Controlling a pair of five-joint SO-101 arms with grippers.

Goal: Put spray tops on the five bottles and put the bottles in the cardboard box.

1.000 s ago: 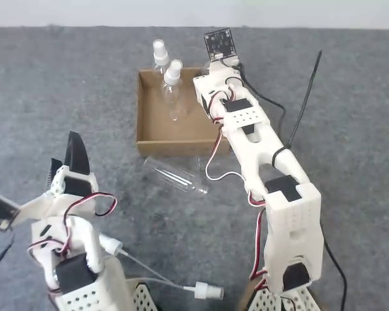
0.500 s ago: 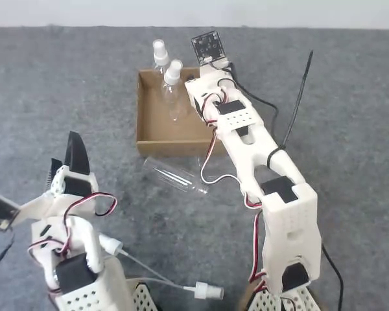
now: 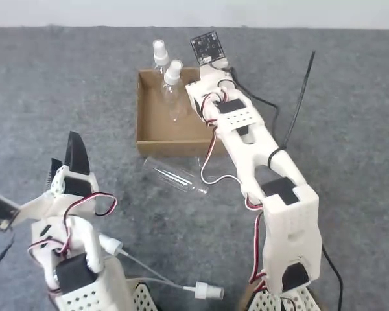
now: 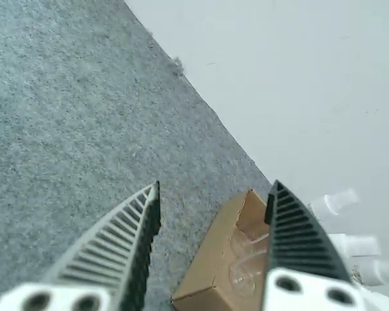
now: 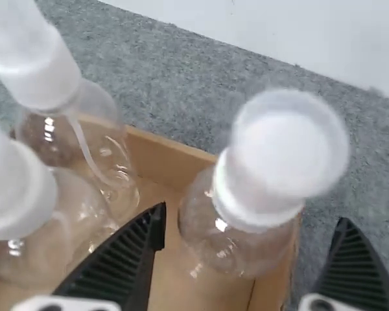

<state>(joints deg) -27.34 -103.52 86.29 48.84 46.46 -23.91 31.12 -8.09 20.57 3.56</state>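
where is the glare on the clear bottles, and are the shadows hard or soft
Right wrist view: small white glints on the nearest capped bottle in the cardboard box and on its neighbour. High view: thin bright streaks along the lying bottle, only soft shadows on the carpet.

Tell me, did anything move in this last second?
The right arm swung slightly sideways over the cardboard box, toward the capped bottles. No grab or release is visible. The left arm, the lying bottle and the loose spray tops stayed put.
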